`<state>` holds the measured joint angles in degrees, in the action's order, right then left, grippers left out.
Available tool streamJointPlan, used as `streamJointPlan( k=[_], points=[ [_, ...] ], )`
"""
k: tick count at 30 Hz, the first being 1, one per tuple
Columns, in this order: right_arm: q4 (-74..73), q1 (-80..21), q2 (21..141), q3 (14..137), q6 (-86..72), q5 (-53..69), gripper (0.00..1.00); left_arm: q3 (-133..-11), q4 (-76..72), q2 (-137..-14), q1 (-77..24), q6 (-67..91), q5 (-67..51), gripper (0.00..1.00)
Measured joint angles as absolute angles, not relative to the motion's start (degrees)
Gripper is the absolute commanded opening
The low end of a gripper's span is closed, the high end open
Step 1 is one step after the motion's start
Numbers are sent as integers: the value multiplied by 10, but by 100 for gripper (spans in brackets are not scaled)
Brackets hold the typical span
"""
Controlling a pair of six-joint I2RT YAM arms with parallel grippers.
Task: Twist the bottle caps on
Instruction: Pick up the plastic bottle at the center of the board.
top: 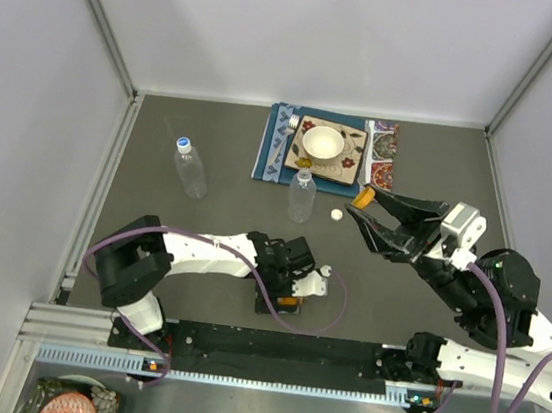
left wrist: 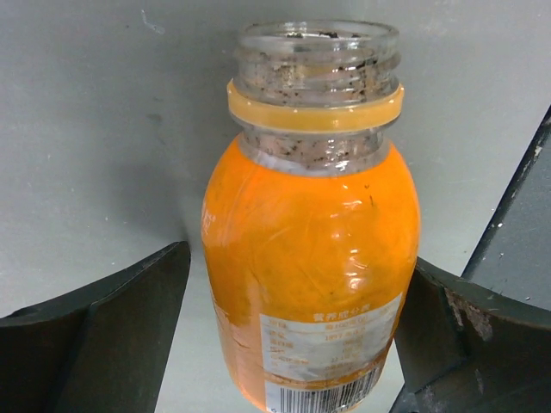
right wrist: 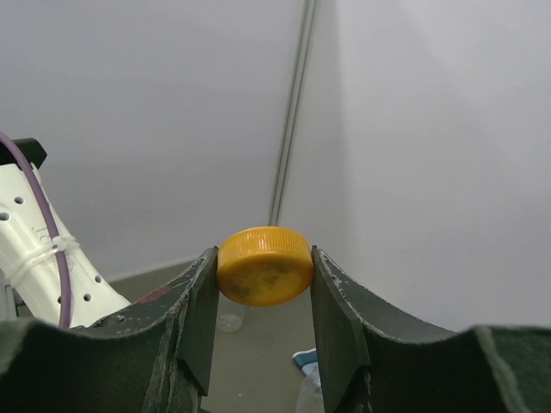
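While the right claw [right wrist: 263, 284] clamps the orange cap [right wrist: 263, 267] above the counter [top: 203, 228], the left claw [left wrist: 293, 318] stands wide apart around the uncapped orange bottle [left wrist: 310, 241] near the counter's front edge; clear bottles [top: 190, 171] stand beyond.

Dark grey tabletop [top: 224, 140], pale grey walls [top: 328, 32], metal corner posts [top: 99, 14], perhaps aluminium, even light

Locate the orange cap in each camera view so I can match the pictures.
Top external: orange cap, right of centre, at the tips of the right gripper.
Left wrist: not in it; only the uncapped orange bottle shows.
Right wrist: centre frame, pinched between the fingers.
Shared landmark: the right gripper's dark fingers, seen in the top and right wrist views.
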<state>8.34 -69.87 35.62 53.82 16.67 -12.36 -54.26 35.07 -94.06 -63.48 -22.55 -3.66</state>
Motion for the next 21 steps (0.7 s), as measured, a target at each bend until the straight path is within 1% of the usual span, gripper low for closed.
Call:
streamJointPlan(
  k=[4,5,7,8,12,17,21],
  points=[
    [76,-699,361,545,165,-124,37,-545,351,-944,-634,-225,-43,91],
    [76,-699,361,546,164,-124,37,-545,351,-944,-634,-226,-44,85],
    [76,-699,361,546,164,-124,37,-545,351,-945,-634,-225,-48,77],
    [75,-699,361,546,164,-124,37,-545,351,-946,-634,-225,-51,69],
    [74,-699,362,546,164,-124,37,-545,349,-947,-635,-226,-51,53],
    [68,-699,378,561,163,-124,38,-545,347,-936,-625,-225,-47,50],
    [54,-699,399,580,150,-128,38,-553,370,-865,-594,-226,-41,48]
  ],
)
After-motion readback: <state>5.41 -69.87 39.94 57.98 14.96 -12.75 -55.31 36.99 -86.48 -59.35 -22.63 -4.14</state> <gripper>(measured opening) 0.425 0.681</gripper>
